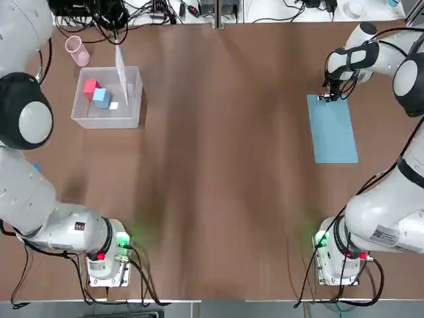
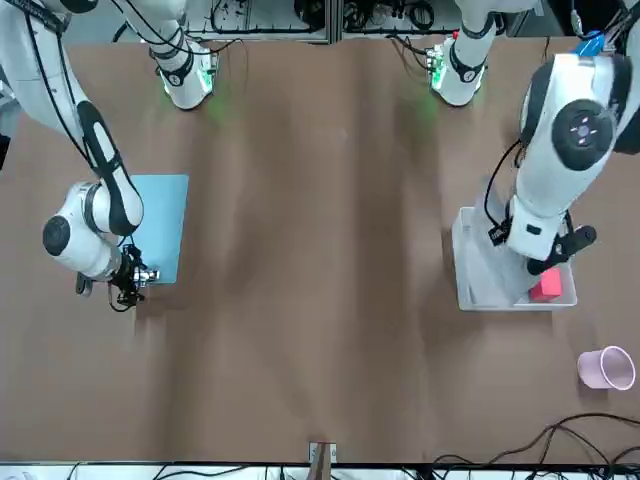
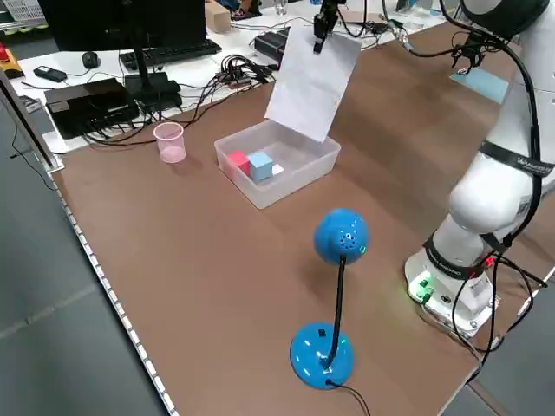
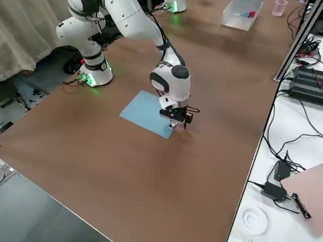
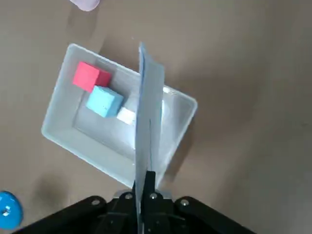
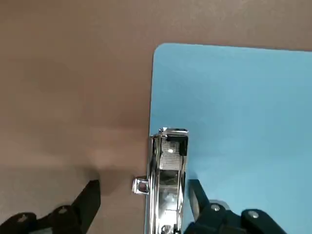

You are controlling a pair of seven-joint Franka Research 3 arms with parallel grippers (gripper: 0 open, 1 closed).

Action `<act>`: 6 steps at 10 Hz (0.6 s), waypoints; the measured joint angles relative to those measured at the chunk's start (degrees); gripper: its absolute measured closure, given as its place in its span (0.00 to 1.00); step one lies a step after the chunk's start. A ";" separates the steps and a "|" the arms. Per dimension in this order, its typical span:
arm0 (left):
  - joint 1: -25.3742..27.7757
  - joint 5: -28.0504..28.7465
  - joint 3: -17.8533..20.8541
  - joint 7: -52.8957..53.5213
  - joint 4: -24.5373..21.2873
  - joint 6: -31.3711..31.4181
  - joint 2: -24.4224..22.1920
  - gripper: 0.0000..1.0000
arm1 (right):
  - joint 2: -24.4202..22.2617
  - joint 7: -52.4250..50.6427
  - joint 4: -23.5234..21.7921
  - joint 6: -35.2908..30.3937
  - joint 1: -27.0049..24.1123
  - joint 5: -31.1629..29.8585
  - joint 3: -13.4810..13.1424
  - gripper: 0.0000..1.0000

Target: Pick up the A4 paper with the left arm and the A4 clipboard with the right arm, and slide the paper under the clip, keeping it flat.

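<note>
Left side view: what does the left claw (image 3: 320,42) have?

"It is shut on the A4 paper (image 3: 312,82), gripping it near the top edge. The sheet hangs down from the claw, with its lower part at the clear plastic bin (image 3: 290,192). I can't tell whether it touches the bin."

And what else is under that claw?

"Inside the bin are a red block (image 3: 238,161), a light-blue block (image 3: 260,165) and a small white block (image 3: 277,169). A pink cup (image 3: 170,142) stands outside the bin, off to one side of the claw."

How about the right claw (image 6: 145,184)?

"Wide, with nothing gripped. It is low over one short edge of the A4 clipboard (image 1: 334,136), which lies flat on the brown table (image 1: 218,165) and reaches from beneath the claw back toward the robot."

Where's the clip (image 6: 168,183), then?

"Between the right claw's spread fingers, along the board's edge. In the right wrist view it is nearer the finger over the board; the other finger is out past that edge"
</note>
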 joint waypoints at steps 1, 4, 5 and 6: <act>0.75 -2.32 0.04 -1.82 0.61 -0.02 0.03 0.99 | 0.01 0.00 -0.01 0.00 0.01 0.00 0.01 0.22; 2.85 -8.77 0.10 -9.23 2.64 -0.02 0.05 0.99 | -0.02 0.00 -0.01 -0.35 0.03 0.00 0.02 0.31; 2.87 -9.62 0.09 -11.31 3.16 -0.02 0.05 0.99 | -0.10 0.00 0.04 -0.36 0.03 0.00 0.02 0.38; 2.87 -10.48 0.08 -12.87 3.57 -0.02 0.05 0.99 | -0.16 0.00 0.04 -0.37 0.03 0.00 0.03 0.44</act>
